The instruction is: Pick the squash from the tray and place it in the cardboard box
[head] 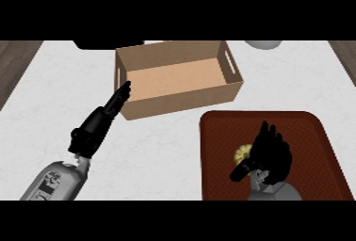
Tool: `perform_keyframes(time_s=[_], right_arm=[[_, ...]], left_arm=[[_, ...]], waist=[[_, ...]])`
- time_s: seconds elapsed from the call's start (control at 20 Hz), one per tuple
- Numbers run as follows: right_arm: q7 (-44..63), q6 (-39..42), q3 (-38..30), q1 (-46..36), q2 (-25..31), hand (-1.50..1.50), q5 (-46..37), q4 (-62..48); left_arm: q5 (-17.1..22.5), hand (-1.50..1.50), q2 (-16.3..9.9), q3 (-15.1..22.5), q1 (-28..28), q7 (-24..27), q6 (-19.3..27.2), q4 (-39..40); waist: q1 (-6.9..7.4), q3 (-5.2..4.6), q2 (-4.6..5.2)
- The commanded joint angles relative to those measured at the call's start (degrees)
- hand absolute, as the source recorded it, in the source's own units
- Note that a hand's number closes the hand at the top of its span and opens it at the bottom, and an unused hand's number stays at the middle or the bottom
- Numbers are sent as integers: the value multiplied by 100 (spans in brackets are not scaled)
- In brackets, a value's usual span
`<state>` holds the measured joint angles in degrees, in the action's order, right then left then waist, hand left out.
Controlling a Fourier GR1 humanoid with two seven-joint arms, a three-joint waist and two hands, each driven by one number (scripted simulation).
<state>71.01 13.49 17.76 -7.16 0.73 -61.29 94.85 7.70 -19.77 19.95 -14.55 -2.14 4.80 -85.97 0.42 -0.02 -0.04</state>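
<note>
A yellow squash [243,151] lies on the dark red tray [306,127] at the lower right; only a small part of it shows at the left of my right hand. My right hand [270,153] hovers over it with fingers spread and pointing away, thumb out to the lower left, not curled round the squash. The open cardboard box [177,77] stands at the back centre with nothing seen inside. My left hand [104,117] stretches with straight fingers toward the box's near left corner, fingertips right by its wall.
A black object [104,44] sits behind the box at the top left and a pale round object [264,44] at the top right. Dark wood strips edge the white counter on both sides.
</note>
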Motion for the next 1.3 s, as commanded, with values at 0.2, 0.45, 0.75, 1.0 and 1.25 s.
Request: perform_keyframes(time_s=[0.2,0.45,0.75,1.0,1.25], right_arm=[[1305,426,-282,-439,-69,-150,320,-409],[995,0,-45,323,-70,-150,16,-465],[1414,406,112,256,-70,-150,6,-216],[1234,98,21,105,-69,150,234,-746],[598,210,-193,78,-70,150,-251,-955]], left_arm=[[31,0,-56,-208,34,59,-194,55],[36,0,-111,-272,93,-127,-280,-98],[-121,0,132,-199,53,-8,-229,41],[-83,0,77,-348,54,-48,-369,-46],[-365,0,381,-178,179,-34,-180,-74]], waist=[[4,-2,11],[-29,0,-4],[-49,-4,-3],[-7,0,10],[-26,0,5]])
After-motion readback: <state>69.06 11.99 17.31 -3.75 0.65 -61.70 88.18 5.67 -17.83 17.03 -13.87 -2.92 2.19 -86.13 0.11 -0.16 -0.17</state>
